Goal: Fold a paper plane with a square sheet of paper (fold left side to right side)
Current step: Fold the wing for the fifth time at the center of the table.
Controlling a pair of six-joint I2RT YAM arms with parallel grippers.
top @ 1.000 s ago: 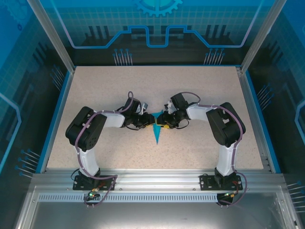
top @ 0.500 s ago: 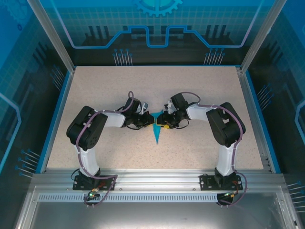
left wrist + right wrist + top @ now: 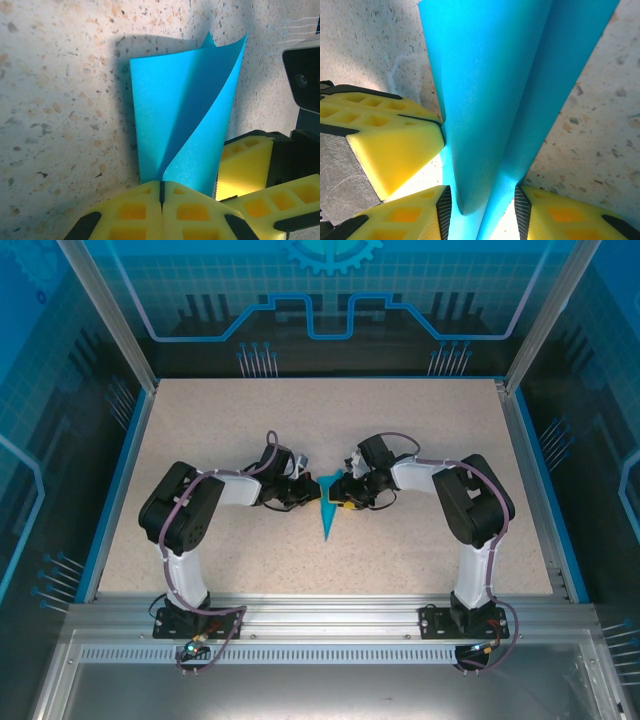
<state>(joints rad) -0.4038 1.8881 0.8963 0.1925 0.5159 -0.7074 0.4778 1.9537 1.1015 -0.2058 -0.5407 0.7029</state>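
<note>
Crowding the paper plane (image 3: 327, 512), both grippers apparently touch.

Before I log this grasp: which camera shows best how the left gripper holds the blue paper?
The left wrist view: the left gripper has its yellow fingers pressed shut on the curled edge of the paper plane. The top view shows the paper small between both grippers. The right wrist view shows the paper close up between the right gripper fingers.
</note>
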